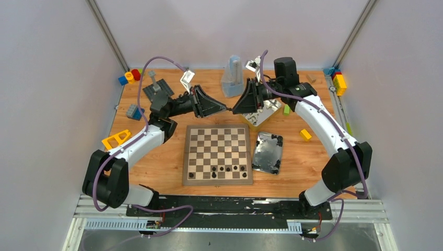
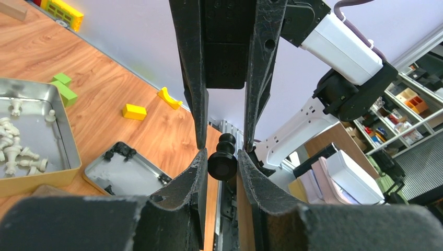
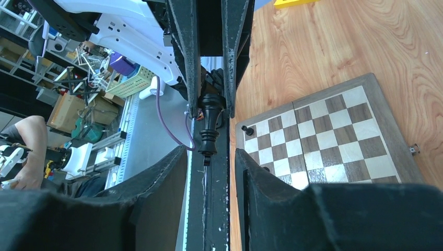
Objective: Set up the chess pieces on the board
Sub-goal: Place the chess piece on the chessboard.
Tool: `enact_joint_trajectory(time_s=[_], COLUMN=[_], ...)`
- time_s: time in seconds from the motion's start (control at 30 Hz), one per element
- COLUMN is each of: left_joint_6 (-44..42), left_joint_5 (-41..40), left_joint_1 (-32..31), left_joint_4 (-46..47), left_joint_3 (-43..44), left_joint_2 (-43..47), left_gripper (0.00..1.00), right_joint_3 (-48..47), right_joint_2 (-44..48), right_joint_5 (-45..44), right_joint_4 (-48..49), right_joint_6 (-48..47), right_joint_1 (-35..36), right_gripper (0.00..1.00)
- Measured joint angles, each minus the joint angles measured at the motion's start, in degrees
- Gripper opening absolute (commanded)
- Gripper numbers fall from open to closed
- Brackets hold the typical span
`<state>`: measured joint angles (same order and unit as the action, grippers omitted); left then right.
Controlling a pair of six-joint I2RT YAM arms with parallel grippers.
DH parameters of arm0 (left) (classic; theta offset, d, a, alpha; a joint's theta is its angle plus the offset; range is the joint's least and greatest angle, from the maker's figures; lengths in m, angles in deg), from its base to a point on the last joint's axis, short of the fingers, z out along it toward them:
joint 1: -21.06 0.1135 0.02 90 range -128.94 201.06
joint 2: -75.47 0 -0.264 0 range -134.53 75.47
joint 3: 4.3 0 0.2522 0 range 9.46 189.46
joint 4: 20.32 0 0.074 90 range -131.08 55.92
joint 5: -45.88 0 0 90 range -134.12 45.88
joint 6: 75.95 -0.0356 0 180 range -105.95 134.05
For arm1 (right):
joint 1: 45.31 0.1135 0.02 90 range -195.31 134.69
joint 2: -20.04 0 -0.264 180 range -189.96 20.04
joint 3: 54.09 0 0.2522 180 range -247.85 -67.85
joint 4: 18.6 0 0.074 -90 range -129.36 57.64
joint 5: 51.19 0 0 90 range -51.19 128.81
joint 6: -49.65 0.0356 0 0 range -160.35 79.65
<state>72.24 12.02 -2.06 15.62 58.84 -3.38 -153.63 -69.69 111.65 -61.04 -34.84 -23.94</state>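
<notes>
The left gripper (image 2: 221, 157) has its jaws drawn in close on the wide foot of a black piece (image 3: 208, 123), both fingers pressed against it. The piece lies on its side in the air, its narrow head pointing away toward the other arm. The right gripper (image 3: 210, 152) meets it tip to tip. Its jaws stand partly open, one finger on each side of the head, and its wrist view shows a gap on both sides, so it holds nothing yet.

This looks like a hand-over. The left arm seems to offer the piece head first so that the right arm can take the top and stand it on its foot, which a grip across the foot would not allow.

From above, the two grippers meet over the table (image 1: 156, 162), just past the far edge of the board (image 1: 186, 154) and clear of it. A handful of black pieces (image 1: 222, 169) already stand on the board's two nearest rows, with gaps among them; the other squares are bare.

Beyond the grippers, on the right arm's side, an open tin (image 2: 73, 157) holds the white pieces (image 2: 15, 151), lying loose. A second flat tin (image 1: 267, 152) lies just beside the board's right edge. It has a few small dark things along its rim, too small to name. By this reckoning the job is in its early part.
</notes>
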Motion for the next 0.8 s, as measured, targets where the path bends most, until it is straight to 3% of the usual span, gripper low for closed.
enact_joint_trajectory(time_s=[0.43,0.8], left_joint_6=[-0.50,-2.29], left_joint_5=[-0.81,-0.79], left_joint_1=[-0.07,-0.74], left_joint_4=[0.87,0.26], left_joint_3=[-1.03,-1.03], left_joint_2=[0.00,0.00], left_gripper=[0.11,0.14], right_joint_3=[0.00,0.00], right_joint_2=[-0.02,-0.02], right_joint_5=[0.72,0.20], right_joint_4=[0.68,0.70], right_joint_6=[0.90,0.92], right_joint_1=[0.26,0.24], right_gripper=[0.24,0.21])
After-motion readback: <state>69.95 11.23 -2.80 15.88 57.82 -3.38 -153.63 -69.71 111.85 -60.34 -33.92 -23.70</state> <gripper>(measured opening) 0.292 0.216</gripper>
